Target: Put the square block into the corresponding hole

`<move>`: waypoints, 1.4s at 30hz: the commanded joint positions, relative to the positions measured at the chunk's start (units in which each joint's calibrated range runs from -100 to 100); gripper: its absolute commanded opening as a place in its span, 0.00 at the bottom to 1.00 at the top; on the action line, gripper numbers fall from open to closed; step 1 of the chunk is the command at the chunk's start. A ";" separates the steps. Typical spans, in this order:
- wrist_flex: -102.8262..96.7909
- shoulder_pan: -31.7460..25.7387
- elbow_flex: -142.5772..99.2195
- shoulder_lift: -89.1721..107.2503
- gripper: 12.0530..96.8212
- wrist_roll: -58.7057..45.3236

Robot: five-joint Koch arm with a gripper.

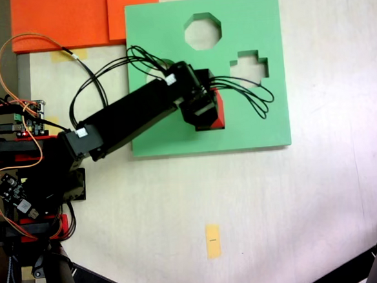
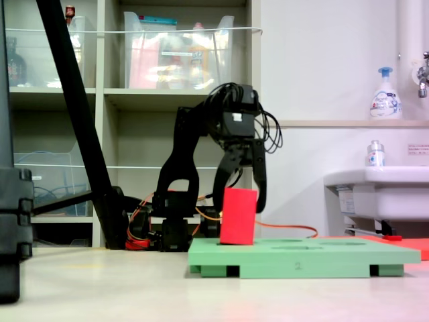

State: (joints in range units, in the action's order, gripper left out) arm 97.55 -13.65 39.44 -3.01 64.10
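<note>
**Red cube stood in the board under the pincer**

The small bright red foam cube, the square block (image 2: pixel 238 216), stood directly below the black gripper (image 2: pixel 239 189), its long axis upright and leaning very slightly. In the low side-on fixed view its bottom edge met the top face of the flat green foam board (image 2: pixel 301 258) near the board's left end, while most of its height still stood proud of that face. The square cutout, the corresponding hole, was covered by the block and the arm, so how deep the block sat in it could not be told; judging by its place on the board, it was at the hole's mouth and at most partly in.

The pincer's two jaws hung partly closed, one at each side of the block's upper part. Whether either fingertip touched the foam could not be told.

From above, the gripper (image 1: pixel 207 111) hid nearly all of the block, leaving a red sliver (image 1: pixel 220 110) at its right edge, near the middle of the board (image 1: pixel 169 139).

Counted: one arm, one red block, one green board. On the board, one octagonal cutout (image 1: pixel 202 30) lay at the far side and one cross-shaped cutout (image 1: pixel 250 66) to the right. Orange foam sheets (image 1: pixel 63 21), seemingly two overlapping, lay off the board's far left corner.
</note>
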 commanded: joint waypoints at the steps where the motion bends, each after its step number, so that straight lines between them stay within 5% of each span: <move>1: 0.04 -0.68 3.33 -1.04 0.20 0.44; 42: 2.45 0.44 1.93 4.55 0.20 0.05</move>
State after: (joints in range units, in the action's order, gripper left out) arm 99.22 -13.50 40.23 -2.87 64.10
